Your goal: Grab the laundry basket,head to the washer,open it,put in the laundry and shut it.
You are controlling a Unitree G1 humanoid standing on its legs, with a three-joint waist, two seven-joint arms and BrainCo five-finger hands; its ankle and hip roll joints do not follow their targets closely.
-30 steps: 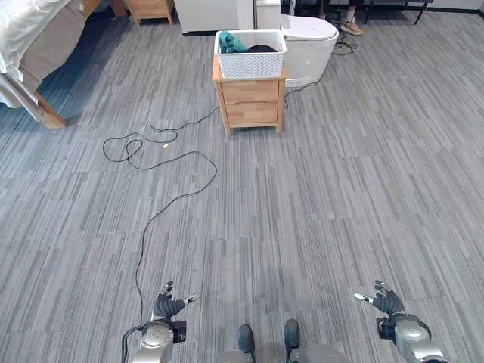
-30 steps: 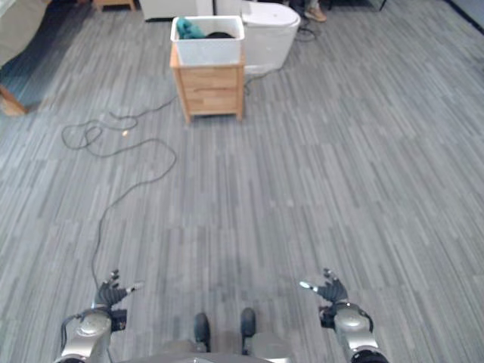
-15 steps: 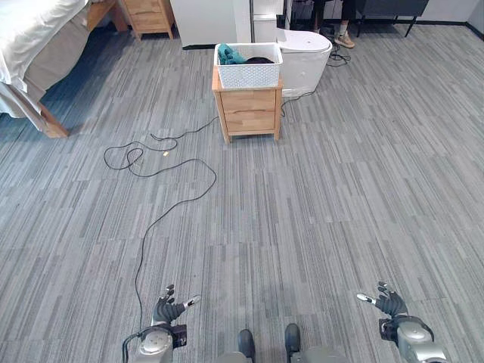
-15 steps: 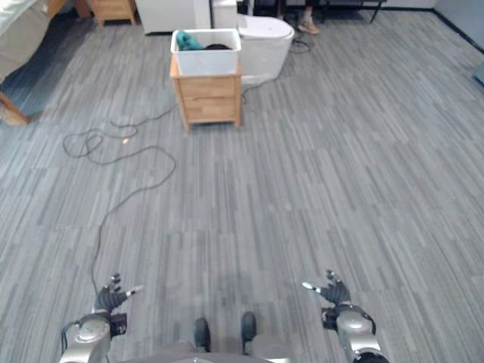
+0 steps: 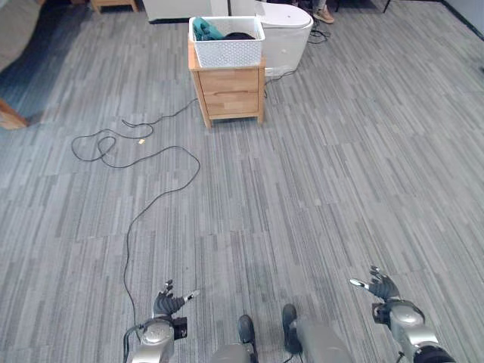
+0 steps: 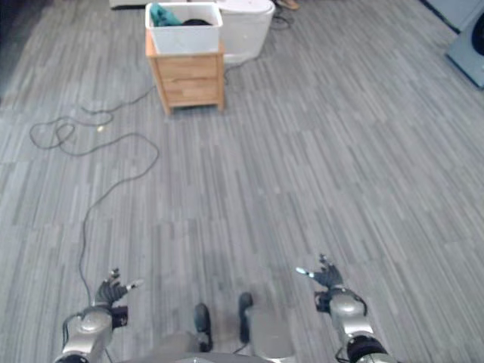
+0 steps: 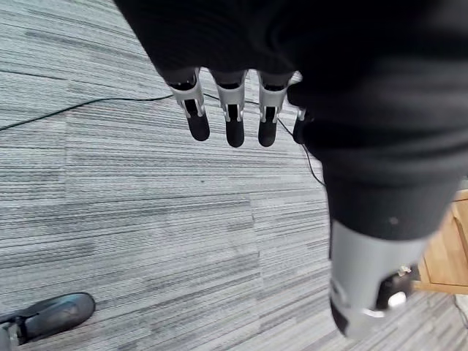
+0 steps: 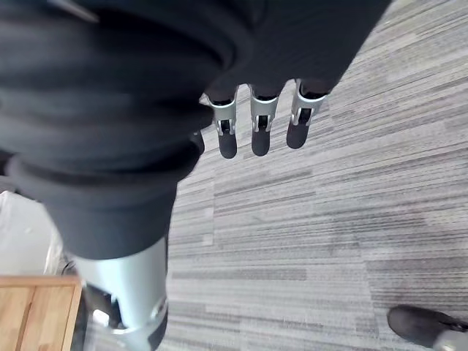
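White laundry basket [image 5: 226, 42] with teal and dark laundry [image 5: 205, 30] sitting on top of wooden nightstand [image 5: 228, 89] far across grey floor [image 5: 318, 174], white toilet [image 5: 290, 34] just behind it, left hand [image 5: 168, 303] and right hand [image 5: 382, 289] low over near floor, both with fingers relaxed, empty.

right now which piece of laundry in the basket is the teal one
The teal cloth bunched in the left corner of the white laundry basket on the wooden nightstand. The other piece, beside it toward the middle, is black.
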